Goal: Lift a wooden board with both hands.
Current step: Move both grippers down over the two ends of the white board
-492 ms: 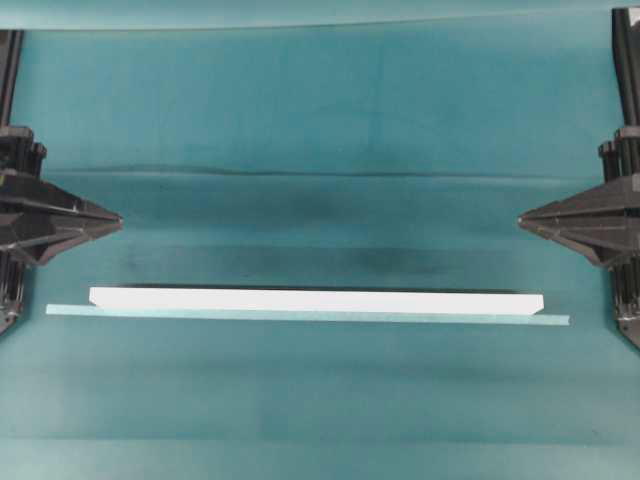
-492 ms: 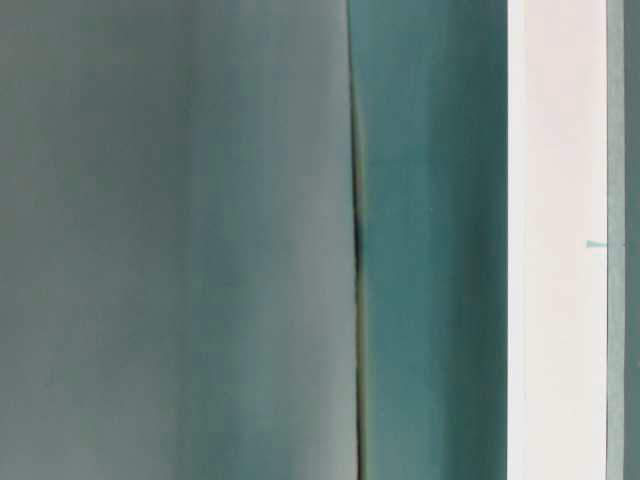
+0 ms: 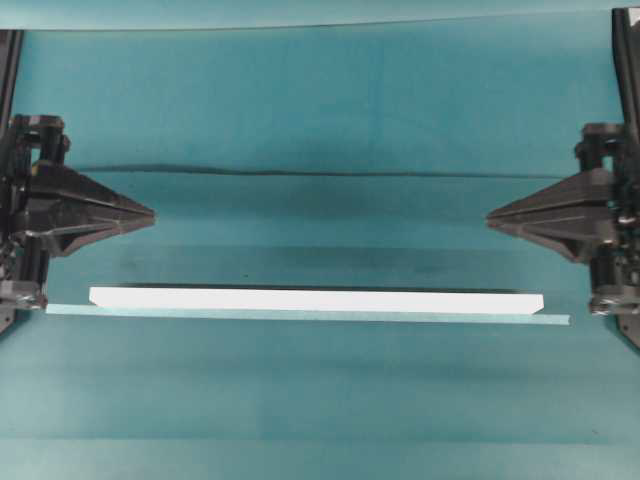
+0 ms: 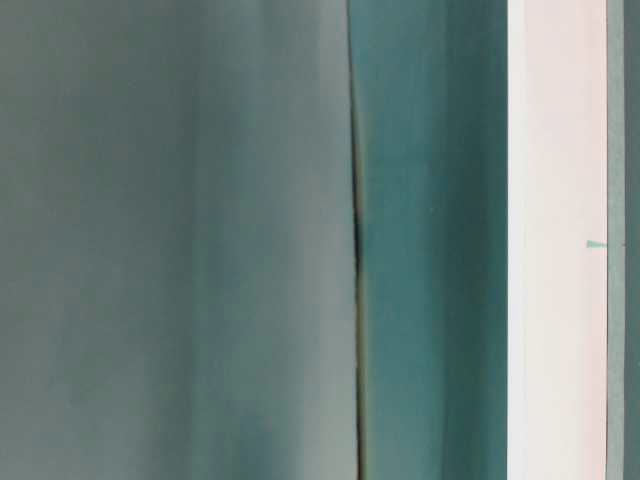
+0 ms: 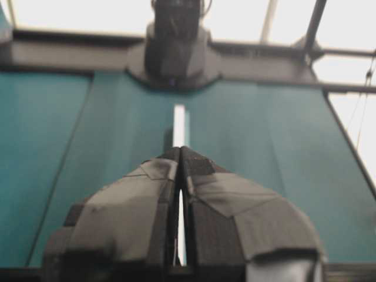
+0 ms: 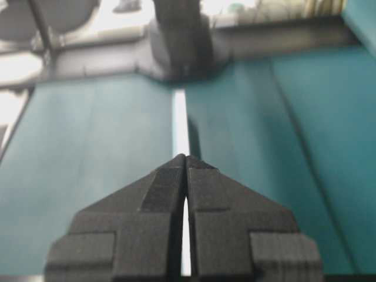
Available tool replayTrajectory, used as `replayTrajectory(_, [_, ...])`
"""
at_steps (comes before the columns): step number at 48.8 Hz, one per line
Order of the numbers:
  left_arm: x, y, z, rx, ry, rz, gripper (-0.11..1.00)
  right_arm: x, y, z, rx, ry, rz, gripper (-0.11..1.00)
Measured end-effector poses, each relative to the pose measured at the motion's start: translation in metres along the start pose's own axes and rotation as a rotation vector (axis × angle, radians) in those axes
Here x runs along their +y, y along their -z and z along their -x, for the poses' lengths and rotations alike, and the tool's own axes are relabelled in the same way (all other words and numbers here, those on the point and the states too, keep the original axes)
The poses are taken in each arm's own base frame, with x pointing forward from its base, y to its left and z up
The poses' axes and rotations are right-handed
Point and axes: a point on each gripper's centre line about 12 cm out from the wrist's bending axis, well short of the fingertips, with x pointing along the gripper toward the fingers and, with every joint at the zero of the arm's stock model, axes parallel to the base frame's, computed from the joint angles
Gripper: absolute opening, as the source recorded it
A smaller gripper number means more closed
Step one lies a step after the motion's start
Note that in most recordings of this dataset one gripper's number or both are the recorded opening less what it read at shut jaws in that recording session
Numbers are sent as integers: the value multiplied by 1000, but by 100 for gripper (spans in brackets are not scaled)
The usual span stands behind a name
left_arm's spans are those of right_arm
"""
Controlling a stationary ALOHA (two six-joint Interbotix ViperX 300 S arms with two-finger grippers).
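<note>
So we're right at the start here: the reach hasn't gotten anywhere near a grasp yet. Over on the left, our left gripper (image 3: 150, 213) has its fingers pressed together into a point, holding nothing, aimed toward the middle. The wooden board (image 3: 316, 299) lies flat on the teal table (image 3: 320, 100), running left to right across most of the scene, nearer to us than both fingertips and lower, with a thin pale teal strip (image 3: 300, 315) touching along its near edge. On the right, our right gripper (image 3: 490, 219) is also pinched shut and empty, mirroring the other. Neither one touches the board; each sits just in from its end, a bit to the far side. Next we'd guess both need to spread their fingers, drop down over the board's ends, then squeeze and raise evenly.
</note>
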Motion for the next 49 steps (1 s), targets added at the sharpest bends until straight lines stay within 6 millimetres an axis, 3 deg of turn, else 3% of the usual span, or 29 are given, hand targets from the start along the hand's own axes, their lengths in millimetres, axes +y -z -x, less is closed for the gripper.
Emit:
replayTrajectory(13, [0,1,-21,243,-15,7,-1,-3,21,-21,307,59,-139,1])
replayTrajectory(32, [2,38,-43,627,-64,82,-1,-6,43,-65,691,134,-153,1])
replayTrajectory(49, [4,61,-65,871,-75,32,-1,-8,44,-97,951,182,-100,1])
